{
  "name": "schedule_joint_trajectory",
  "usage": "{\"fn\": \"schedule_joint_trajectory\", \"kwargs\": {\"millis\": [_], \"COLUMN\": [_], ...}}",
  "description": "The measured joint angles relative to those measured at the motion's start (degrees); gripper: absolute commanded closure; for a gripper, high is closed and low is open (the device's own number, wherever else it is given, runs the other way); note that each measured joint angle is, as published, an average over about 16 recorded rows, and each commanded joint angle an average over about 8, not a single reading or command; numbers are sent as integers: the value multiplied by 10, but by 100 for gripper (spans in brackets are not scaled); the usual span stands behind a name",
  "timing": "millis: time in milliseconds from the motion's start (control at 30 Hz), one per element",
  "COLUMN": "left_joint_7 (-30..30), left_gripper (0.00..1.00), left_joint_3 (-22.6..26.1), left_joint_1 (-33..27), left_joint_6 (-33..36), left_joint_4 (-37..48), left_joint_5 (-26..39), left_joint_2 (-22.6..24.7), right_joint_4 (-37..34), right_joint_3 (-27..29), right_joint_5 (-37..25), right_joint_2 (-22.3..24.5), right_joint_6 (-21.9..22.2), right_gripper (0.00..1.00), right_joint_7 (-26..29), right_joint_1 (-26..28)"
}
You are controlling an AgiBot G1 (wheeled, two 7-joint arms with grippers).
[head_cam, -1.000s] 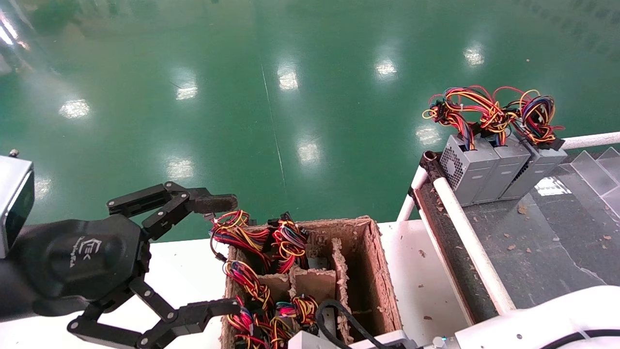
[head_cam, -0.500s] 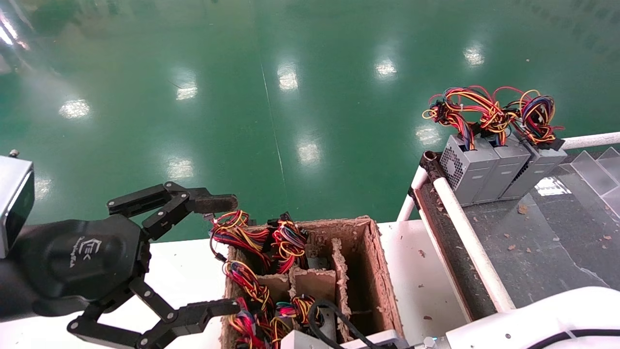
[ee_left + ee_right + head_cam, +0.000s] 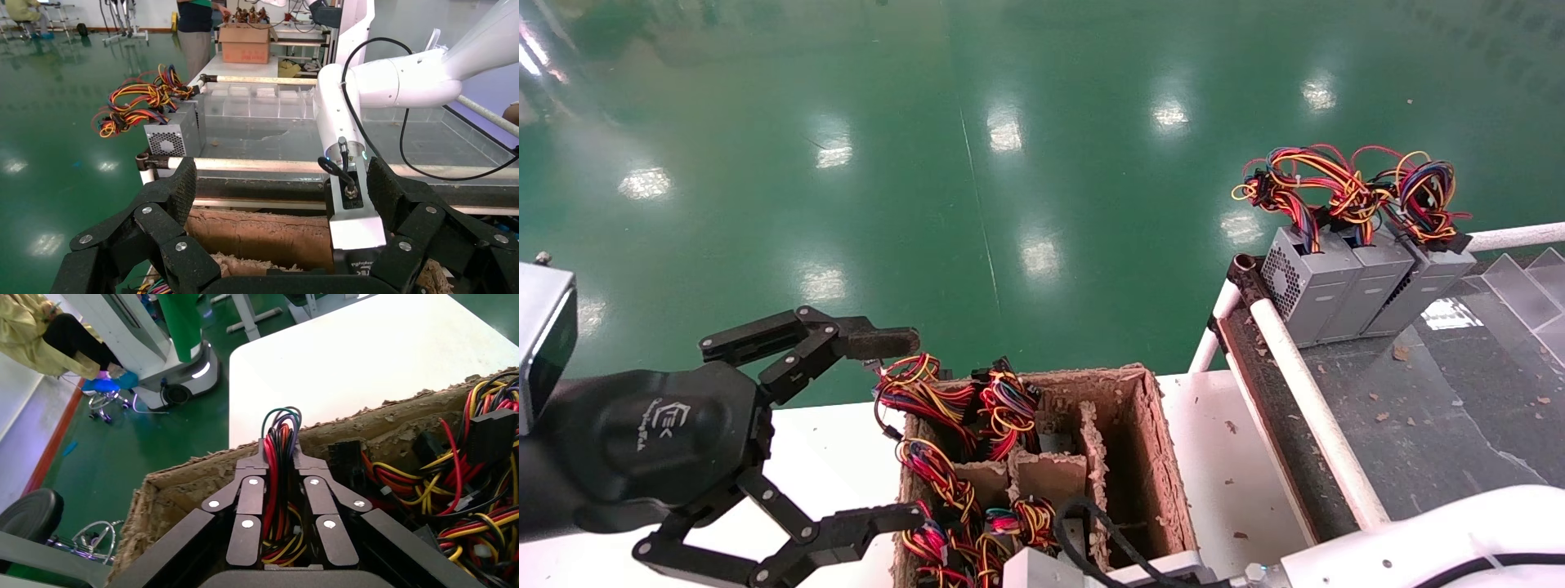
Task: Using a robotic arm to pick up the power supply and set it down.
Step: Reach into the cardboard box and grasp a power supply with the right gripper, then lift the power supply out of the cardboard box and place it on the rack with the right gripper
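As you look down through the head view, the left gripper (image 3: 878, 429) hangs beside the far-left corner of the brown fibre crate (image 3: 1152, 457), its black fingers spread wide apart and holding nothing; the upper fingertip sits just beside the wire bundles (image 3: 964, 400) that rise from the crate's left compartments; the crate stands on a white table (image 3: 829, 457); at the crate's near edge you see the right arm (image 3: 1434, 543), white and cabled, reaching down into the box, its gripper hidden from this camera; to your right, three grey power supplies (image 3: 1365, 286) stand side by side on the dark conveyor (image 3: 1418, 408), touching one another, their coloured wires bunched above them.

From the left wrist view, you see the left gripper (image 3: 278, 190) with its two padded fingers (image 3: 180, 190) well apart; between them stands the white right arm (image 3: 343, 135), pointing down into the crate (image 3: 257, 229); beyond lie the conveyor rail (image 3: 257, 165) and a power supply (image 3: 174, 135) with its vent grille facing you.

From the right wrist view, the right gripper (image 3: 280, 459) is inside the crate (image 3: 183, 478), its fingers drawn together and clamped on the wires (image 3: 280, 432) of a power supply; the red, black and yellow strands pass between the pads; the grey body of that unit is hidden below the fingers.
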Motion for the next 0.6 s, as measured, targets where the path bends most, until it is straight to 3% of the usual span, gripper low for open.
{"fn": "schedule_joint_trajectory", "kwargs": {"millis": [600], "left_joint_7": [0], "left_gripper": [0], "left_joint_3": [0], "left_joint_1": [0], "left_joint_6": [0], "left_joint_4": [0], "left_joint_5": [0], "left_joint_2": [0], "right_joint_4": [26], "right_joint_3": [98], "right_joint_5": [158], "right_joint_2": [93], "right_joint_6": [-39], "right_gripper": [100], "right_joint_7": [-20], "right_joint_1": [4]}}
